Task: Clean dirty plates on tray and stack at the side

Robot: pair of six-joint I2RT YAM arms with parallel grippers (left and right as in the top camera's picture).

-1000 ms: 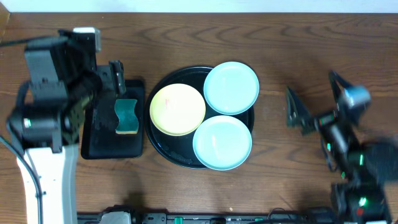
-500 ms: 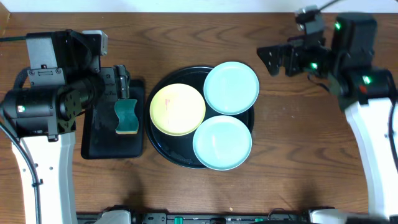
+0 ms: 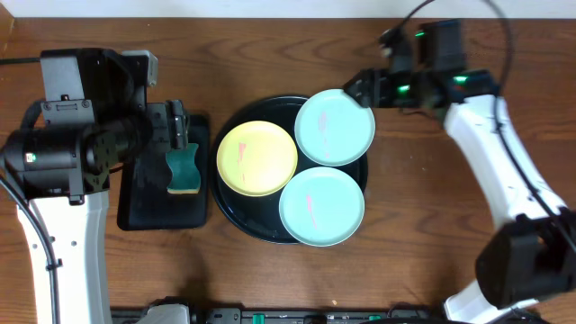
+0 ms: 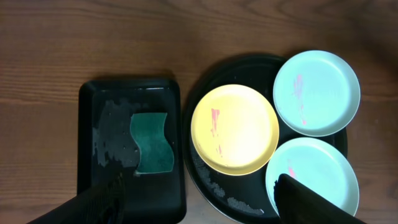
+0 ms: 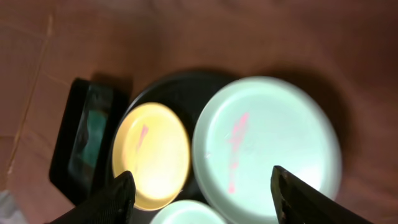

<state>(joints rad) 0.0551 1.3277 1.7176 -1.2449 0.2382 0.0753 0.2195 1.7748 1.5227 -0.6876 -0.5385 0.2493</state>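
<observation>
The round black tray [image 3: 227, 205] holds three plates, each with a pink smear. They are a pale yellow plate [image 3: 256, 158], an aqua plate [image 3: 335, 127] at the far right, and another aqua plate [image 3: 321, 206] at the near right. My right gripper [image 3: 357, 90] hovers open just beyond the far aqua plate's rim. In the right wrist view its jaws [image 5: 202, 196] stand wide apart above that plate [image 5: 267, 146] with nothing between them. My left gripper [image 3: 175, 126] hangs open over the green sponge [image 3: 184, 169]. In the left wrist view it [image 4: 202, 199] grips nothing.
A small rectangular black tray [image 3: 135, 202], wet inside, holds the sponge just left of the round tray. Bare brown wood tabletop [image 3: 432, 225] lies to the right and along the far edge. The left arm's body stands over the table's left side.
My right arm has swung from the table's right side up to the far edge, then left to the far aqua plate. The left arm has barely shifted.
</observation>
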